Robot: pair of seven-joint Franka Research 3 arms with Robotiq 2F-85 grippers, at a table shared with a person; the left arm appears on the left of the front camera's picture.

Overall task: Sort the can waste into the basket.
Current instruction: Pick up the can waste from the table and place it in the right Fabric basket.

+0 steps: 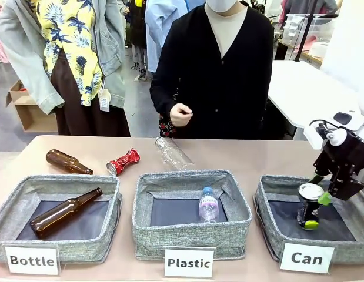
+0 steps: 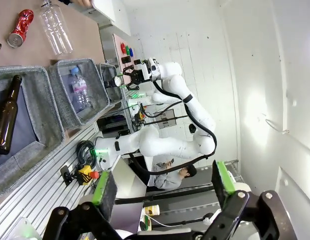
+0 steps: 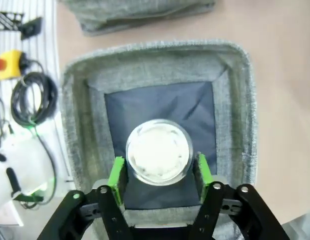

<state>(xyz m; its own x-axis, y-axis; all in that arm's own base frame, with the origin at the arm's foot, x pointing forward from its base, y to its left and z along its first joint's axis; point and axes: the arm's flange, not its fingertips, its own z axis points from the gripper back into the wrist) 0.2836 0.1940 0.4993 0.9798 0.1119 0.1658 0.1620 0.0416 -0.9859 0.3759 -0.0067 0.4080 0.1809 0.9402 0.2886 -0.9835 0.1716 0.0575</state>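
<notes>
The dark can with its silver top stands upright between the green pads of my right gripper, which is shut on it low inside the grey basket labelled "Can". In the right wrist view the gripper holds the can over the basket's dark bottom. The crushed red can lies on the table behind the baskets, and it appears as the red can in the left wrist view. My left gripper is open and empty, raised far from the table.
A brown bottle and a clear plastic bottle lie on the table near the red can. The "Bottle" basket holds a brown bottle and the "Plastic" basket a small water bottle. A person's hand hovers beyond the far edge.
</notes>
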